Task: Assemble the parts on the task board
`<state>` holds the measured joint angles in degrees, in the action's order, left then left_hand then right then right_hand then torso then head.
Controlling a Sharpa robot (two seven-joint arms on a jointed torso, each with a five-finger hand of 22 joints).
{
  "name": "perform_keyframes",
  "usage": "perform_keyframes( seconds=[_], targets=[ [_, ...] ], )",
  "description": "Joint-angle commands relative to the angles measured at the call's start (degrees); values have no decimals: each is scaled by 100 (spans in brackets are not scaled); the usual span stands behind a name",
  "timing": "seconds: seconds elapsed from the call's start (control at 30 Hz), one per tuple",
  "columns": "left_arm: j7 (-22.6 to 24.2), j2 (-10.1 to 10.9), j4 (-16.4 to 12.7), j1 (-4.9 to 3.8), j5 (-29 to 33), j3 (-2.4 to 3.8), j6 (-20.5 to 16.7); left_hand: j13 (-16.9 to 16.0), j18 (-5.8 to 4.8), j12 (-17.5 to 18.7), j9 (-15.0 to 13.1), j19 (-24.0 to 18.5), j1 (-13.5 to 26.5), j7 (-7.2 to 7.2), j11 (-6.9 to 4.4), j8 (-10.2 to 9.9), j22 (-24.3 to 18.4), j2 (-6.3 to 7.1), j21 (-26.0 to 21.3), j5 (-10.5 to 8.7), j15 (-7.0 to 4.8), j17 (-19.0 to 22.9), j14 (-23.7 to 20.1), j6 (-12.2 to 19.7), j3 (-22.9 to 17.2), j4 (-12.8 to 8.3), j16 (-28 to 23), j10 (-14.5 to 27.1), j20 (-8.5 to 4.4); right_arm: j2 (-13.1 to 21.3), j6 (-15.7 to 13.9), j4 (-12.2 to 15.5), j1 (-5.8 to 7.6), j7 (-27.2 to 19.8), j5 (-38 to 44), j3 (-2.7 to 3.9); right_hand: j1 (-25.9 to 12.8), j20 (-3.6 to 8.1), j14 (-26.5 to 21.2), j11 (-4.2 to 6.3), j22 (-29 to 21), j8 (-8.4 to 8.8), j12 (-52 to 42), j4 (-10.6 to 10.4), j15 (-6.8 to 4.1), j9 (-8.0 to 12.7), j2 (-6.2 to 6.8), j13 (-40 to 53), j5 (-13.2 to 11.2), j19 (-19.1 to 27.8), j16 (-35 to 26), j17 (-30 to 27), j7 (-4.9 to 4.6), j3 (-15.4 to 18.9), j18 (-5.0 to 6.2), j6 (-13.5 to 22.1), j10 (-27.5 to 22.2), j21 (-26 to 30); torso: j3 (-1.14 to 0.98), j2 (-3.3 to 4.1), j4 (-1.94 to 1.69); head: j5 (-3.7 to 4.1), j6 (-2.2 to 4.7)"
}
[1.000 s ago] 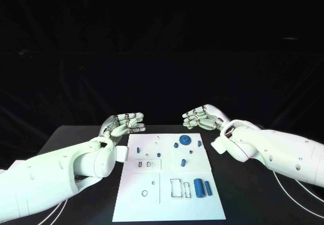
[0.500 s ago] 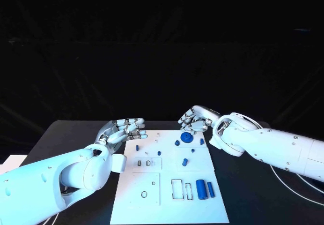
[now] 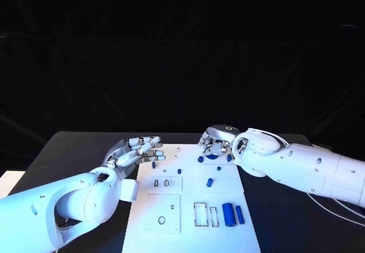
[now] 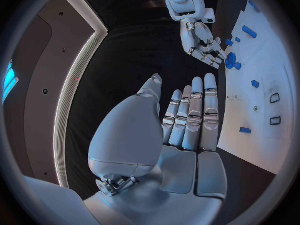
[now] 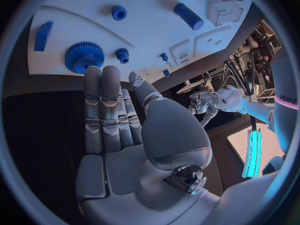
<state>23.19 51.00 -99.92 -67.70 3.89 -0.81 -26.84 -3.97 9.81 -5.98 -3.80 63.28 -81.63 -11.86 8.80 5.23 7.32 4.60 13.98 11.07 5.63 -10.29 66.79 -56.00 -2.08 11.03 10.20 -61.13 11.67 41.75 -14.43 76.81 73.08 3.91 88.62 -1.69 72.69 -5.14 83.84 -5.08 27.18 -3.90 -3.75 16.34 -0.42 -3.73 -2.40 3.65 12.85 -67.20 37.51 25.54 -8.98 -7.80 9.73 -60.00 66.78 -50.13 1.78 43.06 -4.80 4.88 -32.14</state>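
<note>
Right hand (image 3: 216, 140) moved down over the gear (image 5: 84, 57), fingers partly closed, holding nothing, left hand (image 3: 137, 150) open beside the board (image 3: 179, 221), two blue cylinders (image 3: 232, 214) near its front.

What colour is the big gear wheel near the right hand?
Blue. The gear wheel shows best in the right wrist view, just beyond the right hand.

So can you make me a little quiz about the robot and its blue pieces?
1. True or false: the left hand holds a blue part.
2. Which hand hovers over the big blue gear? A) left B) right
3. Fill in: the large blue cylinder lies on the white task ____.

Key: 1 false, its fingers are apart and empty. 2 B. 3 board.
</note>
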Motion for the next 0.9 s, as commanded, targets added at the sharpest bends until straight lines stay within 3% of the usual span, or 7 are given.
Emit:
perform_keyframes(
  seconds=[0.03, 0.23, 0.6, 0.9],
  targets=[
    [-11, 3, -41, -19, 35, 6, 166, -1, 61, 29, -2, 34, 26, 4, -6, -5, 5, -35, 20, -27, -5, -5, 48, -30, -1, -37, 8, -24, -11, -22, 405, -1, 2, 208, 552, 3, -61, -14, 91, 15, 249, 21, 18, 2, 4, -5, 29, 2, -30, 18, 121, 86, 39, -68, 28, -3, -53, -221, 9, 95, -30, 28, -11],
    [-27, -17, -47, -26, 36, 7, 177, 0, 60, 34, -1, 41, 23, 4, -6, -10, 6, -35, 22, -26, -5, -11, 47, -28, -1, -45, 5, -21, -13, -50, 616, 17, 0, 203, 647, 3, -105, -27, 92, 13, 862, 21, 18, -3, 10, -6, 60, 2, -35, -83, 633, 565, 49, -150, -47, 1, -88, -734, 18, 152, -26, 42, -6],
    [-41, -9, -31, -27, 36, 7, 173, 2, 58, 44, 1, 48, 26, -3, -2, -17, 8, -35, 23, -26, -4, -19, 45, -23, 3, -54, 0, -13, -14, -60, 840, 51, -5, 196, 716, 3, -139, -36, 77, 15, 1149, 14, 13, -14, 12, -9, 71, 4, -37, -104, 939, 851, 56, -201, -80, -15, -86, -985, 20, 204, -30, 40, 11],
    [-71, -7, -34, -28, 36, 7, 200, 4, 57, 50, 1, 52, 30, -8, 1, -23, 8, -35, 23, -26, -2, -25, 43, -19, 5, -59, -4, -8, -15, -123, 875, -25, -15, 197, 713, 3, -146, -40, 52, 19, 1369, 12, 17, -23, 11, -11, -7, 0, -56, -119, 1144, 1030, 65, -313, -104, -52, -74, -1180, 16, 237, -26, 24, -1]
  ],
)
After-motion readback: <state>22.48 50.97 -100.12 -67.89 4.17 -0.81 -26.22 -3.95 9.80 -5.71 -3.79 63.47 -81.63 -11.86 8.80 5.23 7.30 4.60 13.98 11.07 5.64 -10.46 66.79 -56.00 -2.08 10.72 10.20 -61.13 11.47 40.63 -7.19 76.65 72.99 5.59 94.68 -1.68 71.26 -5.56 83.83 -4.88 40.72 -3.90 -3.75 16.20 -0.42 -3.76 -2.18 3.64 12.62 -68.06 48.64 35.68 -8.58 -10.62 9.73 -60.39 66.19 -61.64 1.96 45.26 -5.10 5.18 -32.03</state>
